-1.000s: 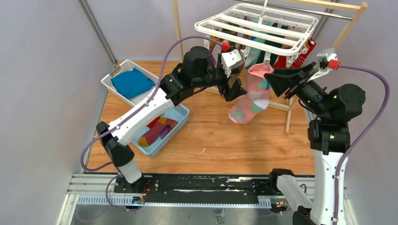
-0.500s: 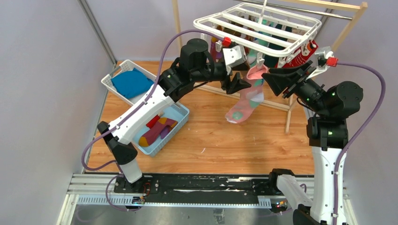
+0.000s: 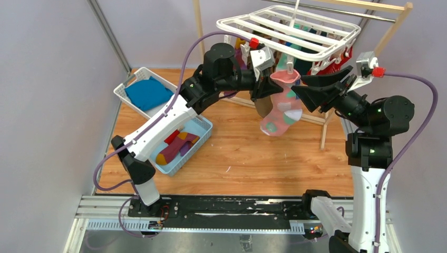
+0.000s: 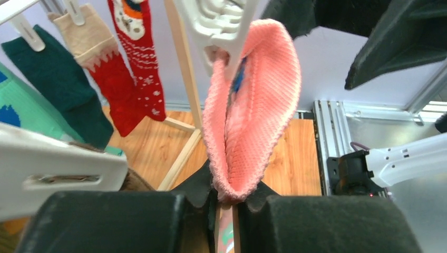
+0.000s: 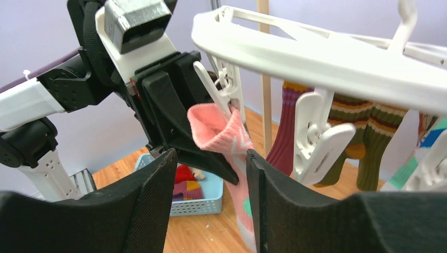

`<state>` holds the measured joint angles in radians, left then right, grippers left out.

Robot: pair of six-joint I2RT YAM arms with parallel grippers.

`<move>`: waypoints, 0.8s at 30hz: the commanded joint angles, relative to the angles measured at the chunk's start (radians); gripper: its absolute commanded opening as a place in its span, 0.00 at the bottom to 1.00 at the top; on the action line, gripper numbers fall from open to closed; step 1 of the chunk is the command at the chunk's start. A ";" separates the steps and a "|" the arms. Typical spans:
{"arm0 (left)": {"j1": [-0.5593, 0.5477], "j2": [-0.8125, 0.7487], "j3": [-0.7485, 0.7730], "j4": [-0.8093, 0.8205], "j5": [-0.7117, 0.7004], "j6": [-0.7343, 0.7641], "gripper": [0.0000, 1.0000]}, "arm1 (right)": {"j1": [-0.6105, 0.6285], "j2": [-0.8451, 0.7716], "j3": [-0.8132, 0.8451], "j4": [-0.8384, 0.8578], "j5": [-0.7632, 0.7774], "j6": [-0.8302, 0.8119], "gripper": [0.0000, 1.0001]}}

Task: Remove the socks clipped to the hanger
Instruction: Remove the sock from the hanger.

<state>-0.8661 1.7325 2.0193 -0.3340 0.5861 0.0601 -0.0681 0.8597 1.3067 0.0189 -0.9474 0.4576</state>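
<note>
A pink patterned sock [image 3: 283,108] hangs by its cuff from a white clip [image 5: 224,89] at the front edge of the white hanger [image 3: 232,26]. My left gripper [image 3: 268,87] is shut on the sock just below the cuff, and the pink knit [image 4: 253,105] rises from between its pads [image 4: 227,197]. My right gripper [image 3: 301,97] is open on the sock's other side. Between its fingers [image 5: 211,158] I see the cuff [image 5: 221,129], apart from both pads. More socks stay clipped: red [image 4: 132,52], dark green [image 4: 58,79] and brown striped [image 5: 369,121].
A light blue basket [image 3: 203,134] holding a few socks sits on the wooden floor at the left. Behind it, a white basket [image 3: 122,90] holds a blue cloth. The hanger hangs from a wooden pole rack [image 3: 199,31], whose slanted leg [image 3: 327,126] stands beside my right arm.
My left gripper has risen to the pink sock's cuff and shut on it. My right gripper has lifted toward the clip and opened a little wider. The sock has swung slightly.
</note>
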 commanded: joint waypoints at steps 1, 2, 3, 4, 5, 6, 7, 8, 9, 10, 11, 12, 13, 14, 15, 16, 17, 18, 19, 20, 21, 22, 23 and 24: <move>0.005 0.013 0.004 0.011 0.087 -0.005 0.11 | -0.003 0.015 0.041 0.089 -0.017 0.007 0.54; 0.006 0.013 0.007 0.012 0.104 -0.009 0.09 | -0.003 0.017 0.039 0.106 -0.015 0.011 0.56; 0.006 0.015 0.013 0.012 0.122 -0.016 0.06 | -0.002 0.020 0.040 0.126 -0.014 0.016 0.58; 0.008 0.017 0.018 0.013 0.135 -0.025 0.02 | -0.002 0.026 0.043 0.134 -0.014 0.017 0.59; 0.012 0.021 0.026 0.017 0.148 -0.039 0.00 | -0.001 0.033 0.050 0.139 -0.015 0.019 0.60; 0.014 0.025 0.035 0.024 0.162 -0.052 0.00 | 0.001 0.040 0.056 0.145 -0.019 0.023 0.60; 0.017 0.030 0.042 0.028 0.176 -0.055 0.00 | 0.005 0.045 0.058 0.154 -0.019 0.024 0.61; 0.019 0.033 0.047 0.030 0.190 -0.079 0.00 | 0.009 0.045 0.055 0.165 -0.012 0.023 0.61; 0.019 0.036 0.051 0.030 0.203 -0.085 0.00 | 0.014 0.048 0.050 0.180 -0.008 0.022 0.61; 0.020 0.038 0.052 0.031 0.213 -0.088 0.00 | 0.016 0.049 0.048 0.199 -0.004 0.024 0.62; 0.019 0.039 0.051 0.032 0.222 -0.092 0.00 | 0.017 0.052 0.048 0.212 -0.002 0.028 0.62; 0.020 0.041 0.049 0.032 0.231 -0.092 0.00 | 0.017 0.057 0.052 0.220 -0.002 0.037 0.62; 0.019 0.041 0.046 0.032 0.233 -0.093 0.00 | 0.019 0.064 0.057 0.222 -0.003 0.046 0.62; 0.020 0.039 0.041 0.034 0.233 -0.094 0.00 | 0.022 0.070 0.057 0.229 -0.004 0.057 0.63; 0.020 0.039 0.039 0.035 0.232 -0.094 0.00 | 0.027 0.074 0.050 0.244 0.000 0.071 0.63; 0.019 0.039 0.038 0.037 0.227 -0.095 0.00 | 0.032 0.076 0.041 0.273 0.004 0.084 0.63; 0.019 0.041 0.039 0.038 0.222 -0.097 0.00 | 0.036 0.078 0.033 0.295 0.011 0.100 0.63; 0.019 0.045 0.042 0.041 0.220 -0.101 0.00 | 0.040 0.082 0.029 0.308 0.015 0.117 0.62; 0.021 0.049 0.046 0.043 0.215 -0.108 0.00 | 0.046 0.086 0.026 0.316 0.022 0.123 0.60; 0.020 0.054 0.051 0.044 0.212 -0.113 0.00 | 0.052 0.088 0.025 0.318 0.029 0.126 0.59; 0.019 0.059 0.055 0.045 0.210 -0.119 0.00 | 0.062 0.090 0.020 0.324 0.040 0.130 0.57; 0.019 0.061 0.057 0.046 0.210 -0.121 0.00 | 0.063 0.090 0.017 0.326 0.044 0.131 0.56; 0.020 0.062 0.059 0.046 0.208 -0.123 0.00 | 0.064 0.092 0.013 0.328 0.046 0.132 0.55; 0.019 0.065 0.061 0.047 0.209 -0.123 0.00 | 0.079 0.094 0.009 0.328 0.050 0.133 0.54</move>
<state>-0.8520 1.7782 2.0445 -0.3138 0.7830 -0.0380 -0.0257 0.9535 1.3308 0.2768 -0.9298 0.5564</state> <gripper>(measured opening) 0.052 0.555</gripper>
